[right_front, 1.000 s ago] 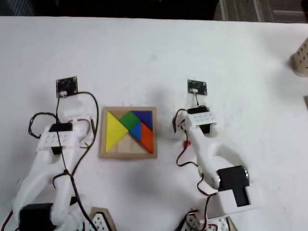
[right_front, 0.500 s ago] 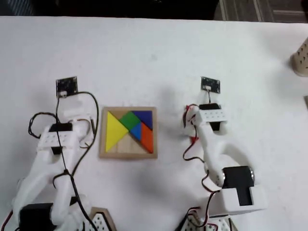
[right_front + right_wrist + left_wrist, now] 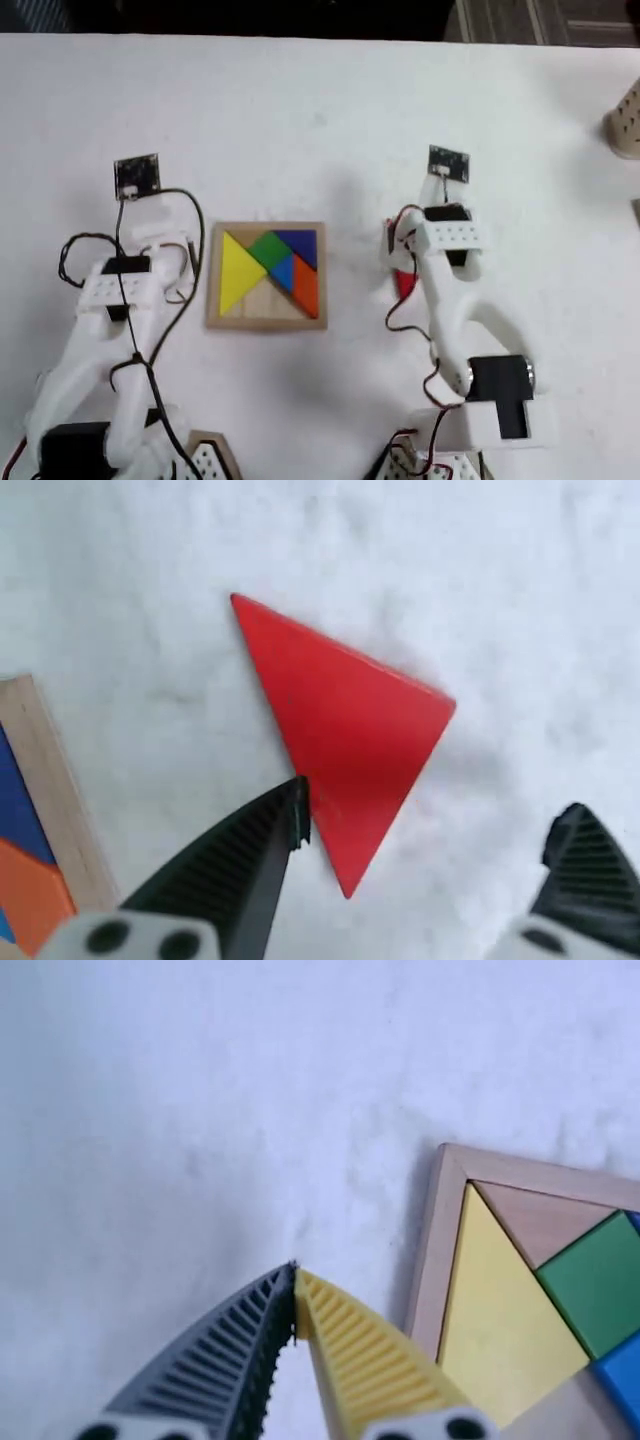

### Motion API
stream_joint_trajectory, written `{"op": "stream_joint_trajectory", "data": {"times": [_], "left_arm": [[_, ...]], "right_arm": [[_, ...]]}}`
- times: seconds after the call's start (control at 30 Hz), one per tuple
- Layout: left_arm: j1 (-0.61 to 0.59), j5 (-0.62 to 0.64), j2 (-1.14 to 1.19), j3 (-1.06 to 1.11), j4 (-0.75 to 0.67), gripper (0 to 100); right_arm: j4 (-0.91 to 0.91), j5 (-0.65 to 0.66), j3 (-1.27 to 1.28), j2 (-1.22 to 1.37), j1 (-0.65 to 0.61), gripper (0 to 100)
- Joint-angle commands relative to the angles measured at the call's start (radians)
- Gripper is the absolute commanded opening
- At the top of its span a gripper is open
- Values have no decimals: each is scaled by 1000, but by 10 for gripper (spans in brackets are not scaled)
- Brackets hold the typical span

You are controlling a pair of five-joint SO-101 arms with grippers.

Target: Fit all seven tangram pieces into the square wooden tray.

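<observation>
Centre frame: tray [image 3: 212, 300] mostly filled, I judge; red triangle [image 3: 340, 730] lies out on counter [image 3: 300, 120], right of it. My right hand [image 3: 437, 815] hangs wide open over it, gripping nothing; left hand [image 3: 293, 1280] closed, empty.

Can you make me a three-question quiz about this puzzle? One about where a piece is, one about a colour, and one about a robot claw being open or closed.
1. Where is the red triangular piece compared with the square wooden tray?
A. Inside it
B. On the white table beside it
C. Balanced on its rim

2. What colour is the large triangular piece lying in the tray nearest the left gripper?
A. Yellow
B. Purple
C. Black

3. How is the left gripper?
A. Wide open
B. Shut on a piece
C. Shut, holding nothing

Answers:
1 B, it lies flat on the table outside the tray.
2 A, it is plainly yellow against the wooden frame.
3 C, its fingers meet at the tips with nothing between.
</observation>
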Motion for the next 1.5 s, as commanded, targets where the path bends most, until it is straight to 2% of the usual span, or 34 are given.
{"op": "stream_joint_trajectory", "data": {"times": [0.0,0.13,0.3,0.4,0.87,1.07,1.13,1.27,1.3,1.37,1.47], "left_arm": [[-1,-8,2,-11,-35,24],[-1,-8,2,-11,-35,24],[-1,-8,2,-11,-37,24],[-2,-8,2,-11,-37,24],[-5,-8,2,-11,-37,24],[-5,-8,2,-11,-37,24],[-5,-8,2,-11,-37,24],[-5,-8,2,-11,-37,24],[-5,-8,2,-11,-37,24],[-5,-8,2,-11,-37,24],[-7,-8,2,-11,-37,24]], "right_arm": [[-18,14,-107,70,16,339],[4,15,-207,189,47,337],[116,166,-249,338,-15,337],[168,198,-284,371,-42,338],[179,204,-325,366,-38,337],[255,204,-330,340,-45,334],[282,204,-328,298,-45,283],[248,204,-325,255,-45,12],[234,204,-324,262,-45,13],[202,196,-324,285,-47,78],[196,196,-328,325,-45,79]]}}
